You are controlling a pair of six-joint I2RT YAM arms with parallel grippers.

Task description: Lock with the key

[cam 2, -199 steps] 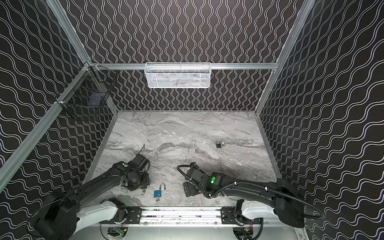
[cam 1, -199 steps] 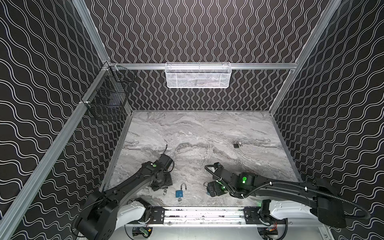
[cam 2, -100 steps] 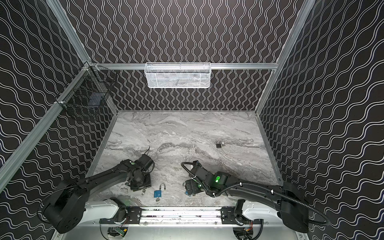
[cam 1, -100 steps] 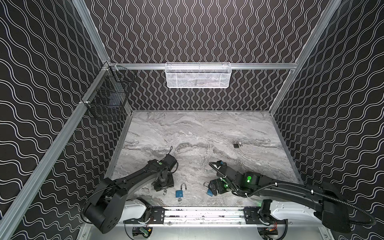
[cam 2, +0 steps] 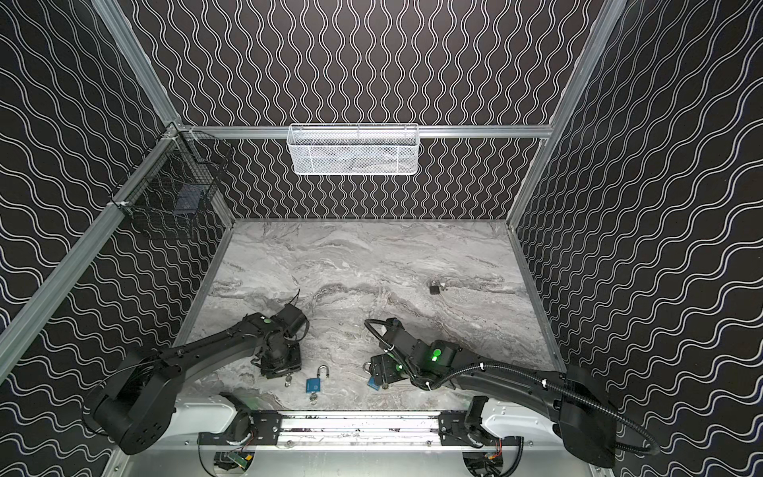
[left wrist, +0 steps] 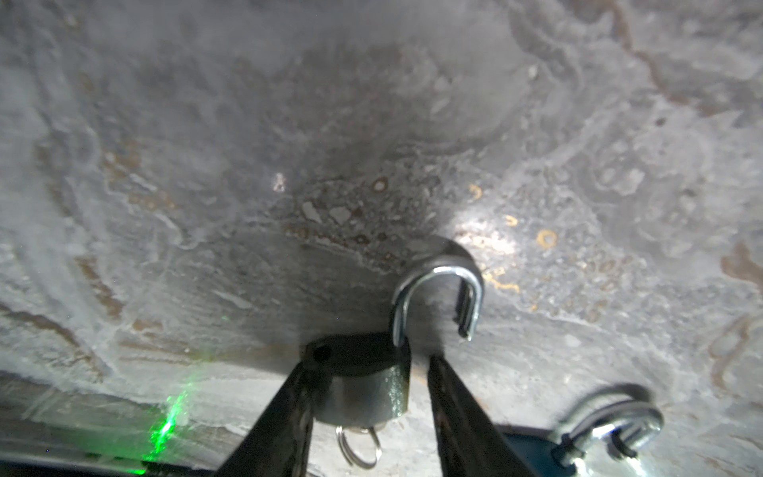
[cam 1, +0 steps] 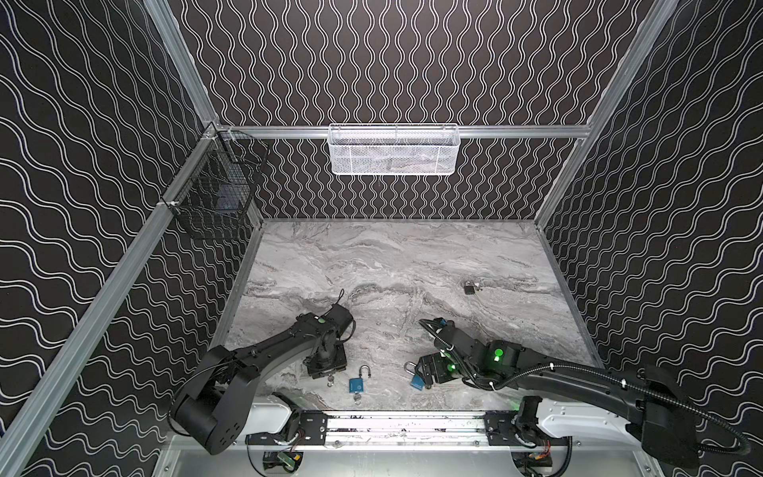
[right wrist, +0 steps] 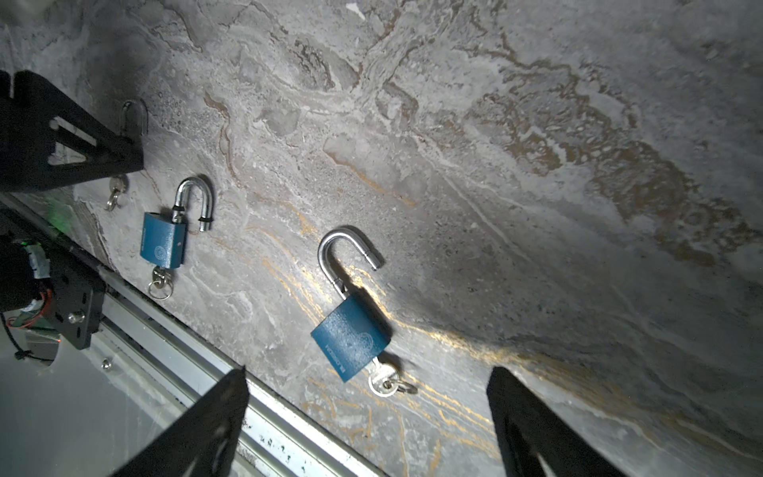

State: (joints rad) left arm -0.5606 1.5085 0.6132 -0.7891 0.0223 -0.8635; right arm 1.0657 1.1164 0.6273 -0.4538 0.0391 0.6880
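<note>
A dark grey padlock [left wrist: 359, 380] lies on the marble table with its shackle [left wrist: 437, 297] open and a key ring [left wrist: 359, 446] at its base. My left gripper [left wrist: 369, 361] straddles its body: one finger touches it and a gap shows at the other. In both top views this gripper [cam 1: 328, 369] [cam 2: 285, 369] points down near the front edge. My right gripper [right wrist: 367, 371] hangs open over a blue padlock [right wrist: 351, 334] with an open shackle and a key [right wrist: 384, 382] in it. Both top views show that blue padlock [cam 1: 416, 382] [cam 2: 373, 383] under my right gripper [cam 1: 425, 371].
Another blue padlock [cam 1: 356, 385] [right wrist: 161, 243], open with a key in it, lies between the two grippers. A small black padlock [cam 1: 469, 288] sits far back on the right. The metal rail [cam 1: 404, 423] runs along the front. A white basket [cam 1: 394, 150] and a black basket [cam 1: 214, 202] hang on the walls.
My left gripper has shifted slightly forward and its jaws have narrowed around the dark padlock. My right gripper has hardly moved.
</note>
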